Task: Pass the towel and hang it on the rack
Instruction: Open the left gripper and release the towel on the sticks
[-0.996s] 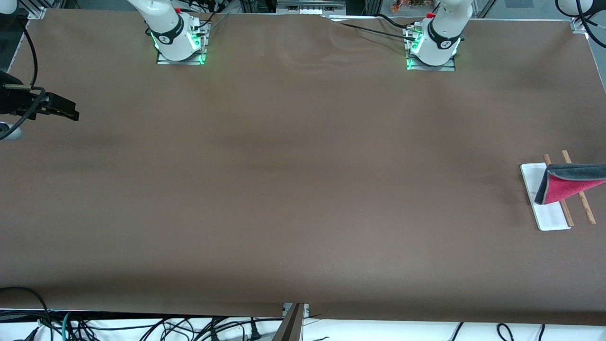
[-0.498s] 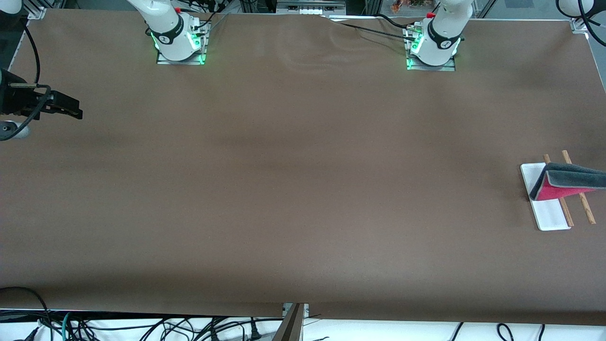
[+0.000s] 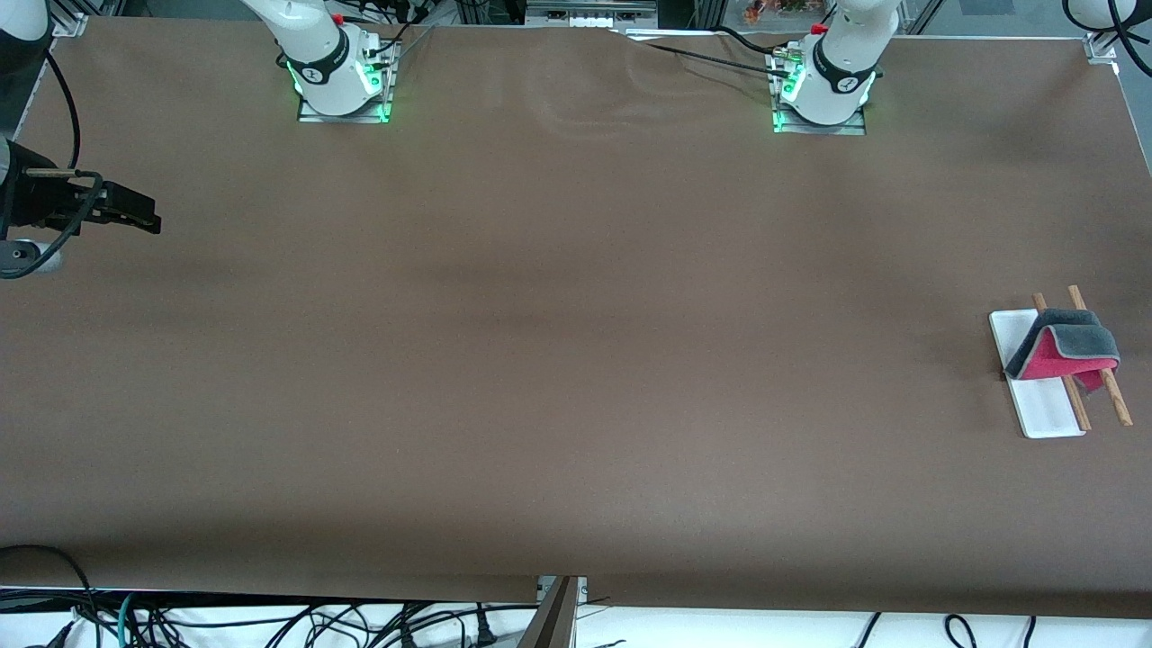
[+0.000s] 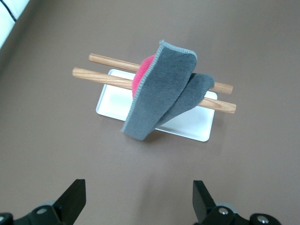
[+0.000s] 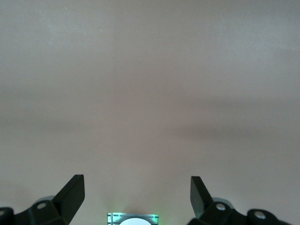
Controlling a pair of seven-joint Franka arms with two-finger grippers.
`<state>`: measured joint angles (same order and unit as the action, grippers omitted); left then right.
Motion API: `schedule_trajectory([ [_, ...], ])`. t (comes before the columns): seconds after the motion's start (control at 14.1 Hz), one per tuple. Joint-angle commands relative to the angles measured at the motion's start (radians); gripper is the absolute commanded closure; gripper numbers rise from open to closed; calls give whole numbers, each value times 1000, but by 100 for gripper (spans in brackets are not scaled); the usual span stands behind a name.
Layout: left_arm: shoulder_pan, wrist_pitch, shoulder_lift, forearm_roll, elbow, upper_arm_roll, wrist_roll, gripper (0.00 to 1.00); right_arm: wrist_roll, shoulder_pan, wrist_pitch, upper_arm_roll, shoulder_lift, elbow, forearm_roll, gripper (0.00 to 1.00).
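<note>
The towel [image 4: 161, 93] is draped over the rack [image 4: 154, 112], grey side out, a flash of pink-red underneath, folded across both wooden rods above the white base. The left tool [image 4: 138, 201] hangs over the brown table [image 3: 576, 360] just short of the rack, fingers spread wide and holding nothing; the towel lies straight ahead of it and lower down. The rods run crosswise to the tool's line of approach, and the towel's long fold lies slantwise across them. Looks like the hang is done, so the left arm needs only to back away, and it has bare table all round.

Over at the other end, the right tool [image 3: 135, 214] waits well apart from the rack, fingers wide, empty, nothing but plain tabletop beneath it.
</note>
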<state>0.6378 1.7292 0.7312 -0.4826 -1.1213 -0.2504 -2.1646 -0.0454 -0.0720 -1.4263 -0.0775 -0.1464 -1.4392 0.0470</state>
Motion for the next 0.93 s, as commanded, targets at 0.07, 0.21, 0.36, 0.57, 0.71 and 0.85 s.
schedule_trajectory([
  [0.07, 5, -26, -30, -13, 38, 8, -17, 0, -14, -2, 4, 1, -7, 22, 2, 0],
  [0.21, 0, -66, -59, -22, 38, 19, 8, 0, -14, -2, 3, -1, -7, 22, 2, 0],
  [0.36, -18, -91, -93, -22, 38, 23, 165, 0, -14, -2, 3, -1, -7, 22, 2, 0],
  [0.57, -110, -128, -157, -5, 38, 17, 358, 0, -14, -2, 1, -1, -7, 22, 2, 0],
  [0.71, -164, -158, -190, 40, 37, 22, 502, 0, -14, -2, 1, -1, -7, 22, 2, 0],
  [0.85, -237, -189, -220, 116, 37, 22, 645, 0, -14, -5, 1, 2, -8, 22, 2, 0],
])
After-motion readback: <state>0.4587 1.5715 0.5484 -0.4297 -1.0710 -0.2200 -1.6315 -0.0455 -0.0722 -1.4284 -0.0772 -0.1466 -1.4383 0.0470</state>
